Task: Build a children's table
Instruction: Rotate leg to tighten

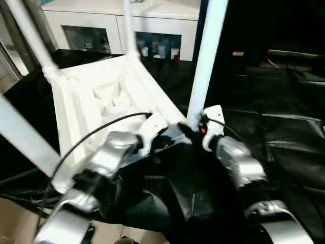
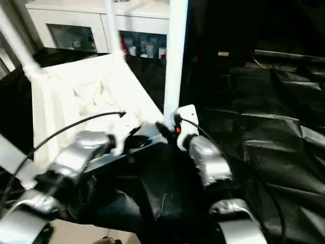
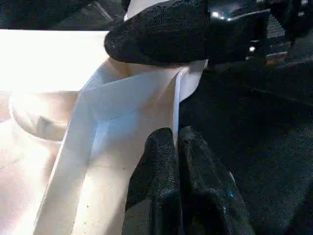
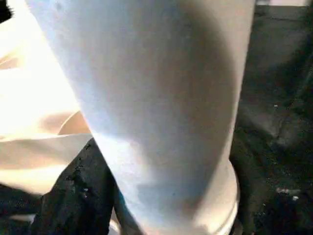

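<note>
I am seating the last long white tapered leg [image 1: 205, 61] into the upturned white plastic tabletop [image 1: 96, 101] on the black-draped table [image 1: 284, 127]; my right gripper [image 1: 192, 129] is clasping its base, my left gripper [image 3: 175, 147] pinching the rim; next, pressing down squarely.

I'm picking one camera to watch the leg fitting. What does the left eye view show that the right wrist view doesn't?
Left eye view: the upturned table top on the black-draped work table, three other legs, the white cabinet behind, both silver forearms, and the left gripper at the near rim. Right wrist view: the leg's flared base seated at the corner, one black finger beside it. Both: that upright leg and the white top.
</note>
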### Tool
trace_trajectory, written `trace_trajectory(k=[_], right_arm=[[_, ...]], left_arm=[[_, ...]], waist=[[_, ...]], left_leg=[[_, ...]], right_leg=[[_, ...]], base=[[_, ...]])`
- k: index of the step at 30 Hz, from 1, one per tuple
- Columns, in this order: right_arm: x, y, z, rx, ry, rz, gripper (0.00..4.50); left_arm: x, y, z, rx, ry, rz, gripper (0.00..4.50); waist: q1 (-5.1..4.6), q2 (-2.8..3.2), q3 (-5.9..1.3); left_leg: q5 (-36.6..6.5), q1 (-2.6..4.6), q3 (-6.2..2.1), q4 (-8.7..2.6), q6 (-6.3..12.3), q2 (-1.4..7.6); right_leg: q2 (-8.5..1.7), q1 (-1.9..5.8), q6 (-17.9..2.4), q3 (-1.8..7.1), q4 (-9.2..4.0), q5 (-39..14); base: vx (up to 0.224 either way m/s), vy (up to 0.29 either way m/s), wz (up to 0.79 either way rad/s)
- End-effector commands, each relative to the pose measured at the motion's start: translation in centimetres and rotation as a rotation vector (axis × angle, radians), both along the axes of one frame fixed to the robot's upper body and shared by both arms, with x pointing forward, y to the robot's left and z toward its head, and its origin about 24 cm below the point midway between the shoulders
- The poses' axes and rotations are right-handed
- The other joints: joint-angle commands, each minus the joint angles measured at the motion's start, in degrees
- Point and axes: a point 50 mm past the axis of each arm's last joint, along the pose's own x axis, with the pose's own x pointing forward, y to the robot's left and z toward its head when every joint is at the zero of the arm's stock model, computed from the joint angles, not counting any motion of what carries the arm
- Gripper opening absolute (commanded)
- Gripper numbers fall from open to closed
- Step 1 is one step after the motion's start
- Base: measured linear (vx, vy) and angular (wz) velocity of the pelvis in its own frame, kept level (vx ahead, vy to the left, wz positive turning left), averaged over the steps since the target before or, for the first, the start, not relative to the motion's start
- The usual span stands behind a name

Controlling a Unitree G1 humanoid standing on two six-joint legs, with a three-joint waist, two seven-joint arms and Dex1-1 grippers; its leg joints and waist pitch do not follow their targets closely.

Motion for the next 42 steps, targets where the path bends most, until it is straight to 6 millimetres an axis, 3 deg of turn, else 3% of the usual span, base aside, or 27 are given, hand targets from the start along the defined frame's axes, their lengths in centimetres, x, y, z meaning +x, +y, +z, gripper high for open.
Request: trace_trajectory(k=[1,4,6,7,9,10,11,12,17,19,21,23,28,33,34,35,37,39,42], right_arm=[[-1.7,4.3,-1.5,0.042,0.074,0.181,3.09],[-1.7,4.7,-1.1,0.062,0.060,0.235,3.45],[-1.9,4.4,-0.7,0.056,0.042,0.307,3.54],[-2.2,3.6,-0.4,0.033,0.026,0.394,3.73],[-2.4,2.8,-0.2,0.013,0.017,0.463,3.73],[-2.4,2.8,-0.2,0.013,0.017,0.463,3.73],[-2.6,2.1,0.0,0.000,0.011,0.512,3.73],[-2.7,1.8,0.1,-0.004,0.010,0.535,3.73],[-3.1,-0.8,1.0,-0.041,0.010,0.688,3.73],[-3.2,-1.5,1.4,-0.052,0.014,0.731,3.50],[-3.1,-2.1,1.7,-0.074,0.010,0.762,3.41],[-3.1,-2.1,1.7,-0.074,0.011,0.767,3.19],[-3.5,-1.9,1.5,-0.061,0.026,0.799,2.94],[-3.9,-1.5,1.1,-0.043,0.035,0.795,2.71],[-3.5,-1.3,0.6,-0.041,0.037,0.703,2.70],[-3.1,-1.3,0.2,-0.049,0.037,0.613,2.70],[-2.2,-1.2,-0.6,-0.063,0.047,0.408,2.70],[-1.8,-0.9,-1.2,-0.050,0.071,0.284,2.70],[-1.6,-0.3,-1.6,-0.023,0.091,0.197,2.70]], left_arm=[[0.8,-1.4,1.2,-0.047,-0.063,0.042,0.00],[0.7,-1.5,1.2,-0.044,-0.069,0.011,0.00],[0.4,-1.2,1.2,-0.050,-0.069,-0.035,0.00],[-0.2,-0.7,1.1,-0.059,-0.057,-0.104,0.00],[-0.8,-0.2,1.0,-0.057,-0.041,-0.166,0.00],[-0.8,-0.2,1.0,-0.057,-0.041,-0.166,0.00],[-1.3,0.3,0.9,-0.050,-0.030,-0.212,0.00],[-1.5,0.6,0.9,-0.045,-0.026,-0.231,0.00],[-3.1,2.9,0.9,-0.044,0.033,-0.344,0.00],[-3.6,3.8,0.9,-0.034,0.063,-0.378,0.00],[-4.1,4.8,0.8,-0.012,0.088,-0.405,0.00],[-4.1,4.9,0.8,-0.009,0.091,-0.407,0.00],[-4.0,5.0,0.9,-0.003,0.090,-0.400,0.00],[-3.6,4.8,0.8,0.001,0.068,-0.358,0.00],[-2.7,4.5,0.7,0.010,0.035,-0.277,0.00],[-2.1,4.2,0.7,0.013,0.017,-0.216,0.00],[-0.9,3.3,0.7,-0.012,-0.010,-0.104,0.00],[-0.3,2.3,0.8,-0.027,-0.022,-0.052,0.00],[0.3,1.3,0.8,-0.032,-0.030,-0.006,0.00]], waist=[[-0.26,-0.38,-3.34],[-0.41,-0.50,-3.18],[-0.46,-1.08,-3.11],[-0.48,-0.98,-3.12],[-0.30,-1.47,-3.10],[-0.19,-1.39,-3.26],[-0.19,-1.42,-3.26],[-0.24,-1.56,-3.35],[-0.07,-1.43,-3.69],[-0.02,-1.29,-4.05],[0.17,-1.09,-4.23],[0.24,-1.13,-4.05],[0.19,-1.07,-3.64],[0.21,-0.94,-3.71],[0.13,-0.93,-3.71],[0.01,-0.56,-3.60],[-0.24,-0.56,-3.25],[-0.62,-0.86,-3.27],[-0.58,-0.74,-3.09]], left_leg=[[-17.2,0.60,0.07,-4.09,-0.06,0.41],[-17.6,0.49,0.10,-4.19,0.41,0.42],[-18.0,0.35,0.05,-4.26,0.77,0.38],[-17.6,0.33,0.07,-4.26,0.93,0.45],[-16.3,0.25,0.20,-4.15,1.96,0.51],[-15.6,0.20,0.05,-4.13,2.08,0.60],[-14.3,0.15,0.18,-4.08,2.37,0.61],[-13.5,-0.08,0.14,-4.01,2.65,0.67],[-10.1,0.17,0.44,-3.57,4.06,0.94],[-6.2,0.05,0.63,-3.11,5.74,0.93],[-4.3,0.03,0.68,-2.72,7.09,0.90],[-5.0,-0.08,0.72,-2.78,7.05,0.88],[-9.3,0.01,0.57,-3.16,4.54,0.97],[-9.6,0.16,0.51,-3.15,3.49,0.93],[-9.5,0.11,0.53,-3.13,3.53,0.93],[-9.7,0.23,0.54,-3.19,3.24,0.91],[-12.9,0.50,0.48,-3.51,1.26,0.77],[-15.8,0.45,0.17,-3.85,-0.55,0.50],[-17.1,0.64,0.15,-3.94,-0.34,0.48]], right_leg=[[-2.58,2.33,-9.6,1.64,-5.05,-18.7],[-2.45,2.37,-9.9,1.61,-5.01,-18.0],[-2.51,2.55,-9.3,1.56,-5.13,-19.4],[-2.64,2.48,-9.1,1.65,-5.13,-19.7],[-2.72,2.53,-9.0,1.74,-5.13,-19.3],[-2.85,2.77,-9.2,1.67,-4.89,-18.7],[-2.82,2.63,-9.6,1.73,-4.83,-17.3],[-2.81,2.96,-10.1,1.64,-4.54,-16.1],[-2.53,2.82,-13.0,1.60,-3.59,-8.6],[-2.29,3.03,-15.1,1.47,-2.72,-1.4],[-2.26,2.91,-16.5,1.31,-2.26,2.5],[-2.31,2.92,-16.7,1.28,-2.40,1.4],[-2.62,2.89,-15.3,1.43,-3.08,-6.0],[-2.52,2.83,-15.0,1.52,-3.04,-5.7],[-2.50,2.86,-15.1,1.55,-3.01,-5.3],[-2.47,2.60,-15.1,1.62,-3.23,-5.4],[-2.63,2.48,-14.3,1.71,-3.75,-10.8],[-2.77,2.81,-11.7,1.59,-4.31,-17.8],[-2.73,2.51,-10.2,1.70,-4.82,-20.0]], base=[[0.000,0.000,0.00],[0.000,0.000,0.00],[0.000,0.000,0.00],[0.000,0.000,0.00],[0.000,0.000,0.00],[0.000,0.000,0.00],[0.000,0.000,0.00],[0.000,0.000,0.00],[0.000,0.000,0.00],[0.000,0.000,0.00],[0.000,0.000,0.00],[0.000,0.000,0.00],[0.000,0.000,0.00],[0.000,0.000,0.00],[0.000,0.000,0.00],[0.000,0.000,0.00],[0.000,0.000,0.00],[0.000,0.000,0.00],[0.000,0.000,0.00]])
